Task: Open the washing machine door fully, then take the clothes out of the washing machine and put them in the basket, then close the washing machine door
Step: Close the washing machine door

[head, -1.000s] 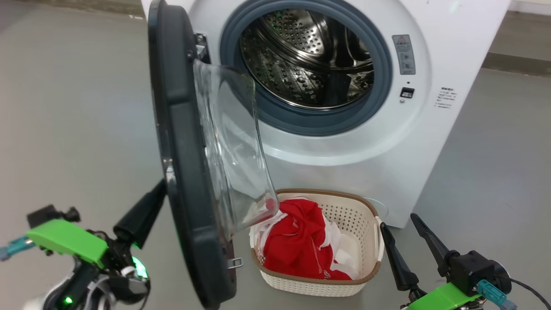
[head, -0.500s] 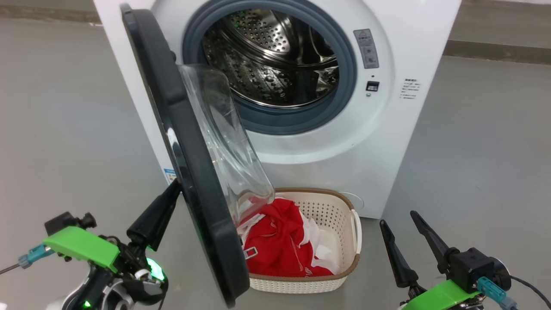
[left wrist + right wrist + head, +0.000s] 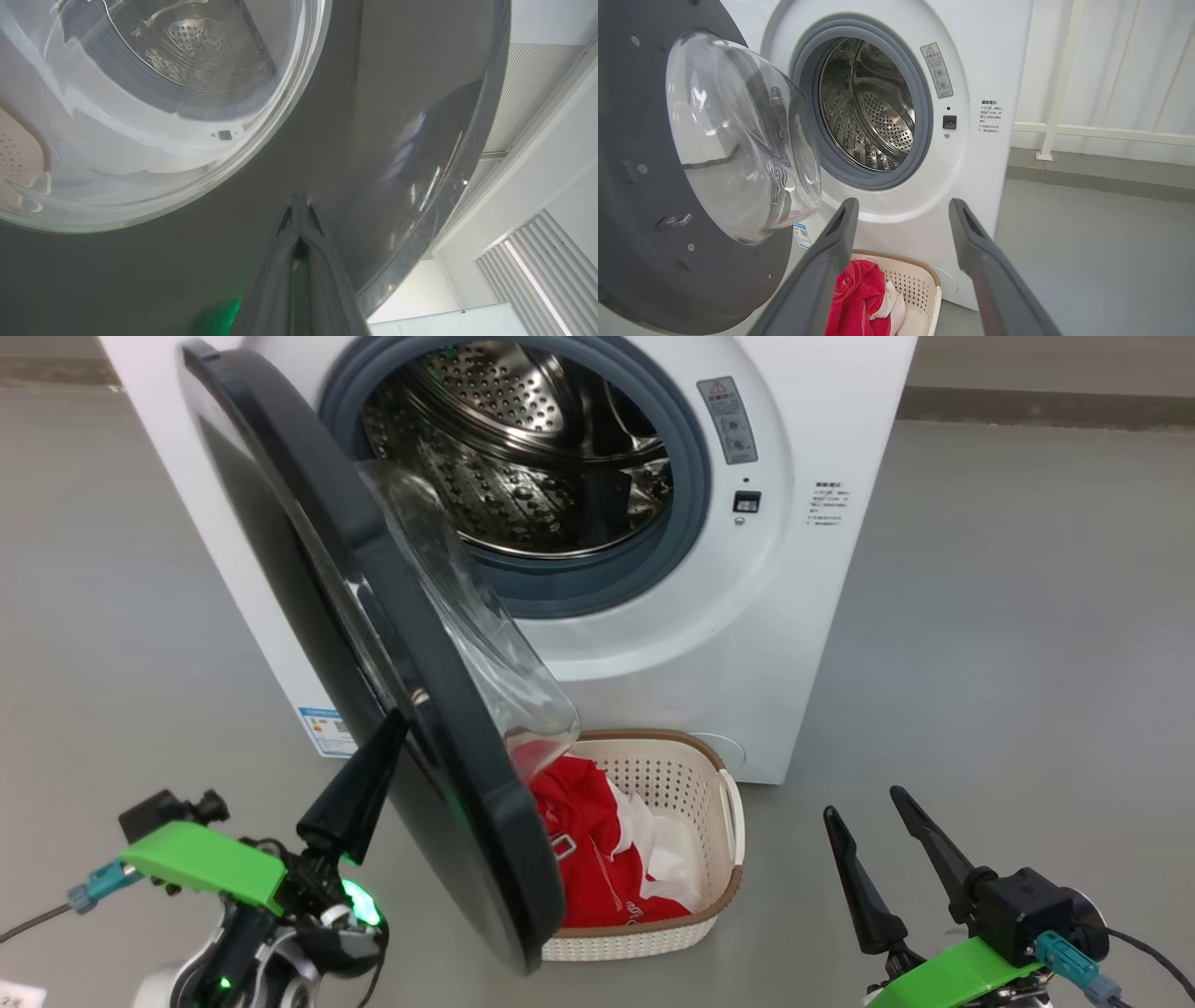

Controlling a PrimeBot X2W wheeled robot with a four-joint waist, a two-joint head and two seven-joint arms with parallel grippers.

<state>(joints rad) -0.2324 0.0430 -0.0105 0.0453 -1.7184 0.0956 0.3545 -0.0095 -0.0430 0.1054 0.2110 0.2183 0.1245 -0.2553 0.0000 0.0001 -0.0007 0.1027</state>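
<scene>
Washing machine door (image 3: pixel 392 653): hangs partway open, hinged at the left of the washing machine (image 3: pixel 812 429), glass bowl turned back toward the opening. Shows its wide glossy black ring edge-on from the head, and its grey inner face from the right wrist.

Inside the washing machine: bare perforated steel drum (image 3: pixel 523 457), ringed by the grey seal (image 3: pixel 686 513). Low on the machine's left corner: a small blue label (image 3: pixel 322 728).

At the foot of the washing machine, just below the opening: the basket (image 3: pixel 674 777), standing on the grey floor (image 3: pixel 1027 663) and partly hidden behind the door's lower edge. Holds the clothes (image 3: pixel 588 859), red with white panels, heaped toward the door side.

Left gripper (image 3: pixel 390 737): out in front of the washing machine on its hinge side, fingers pressed together with nothing between them, tips up at the door's outer black ring (contact looks made in the left wrist view (image 3: pixel 299 210), though hard to be sure).

Right gripper (image 3: pixel 864 803): well clear of the washing machine, in front and to its right, fingers spread apart and empty, pointing toward the machine's front (image 3: pixel 903 205).
</scene>
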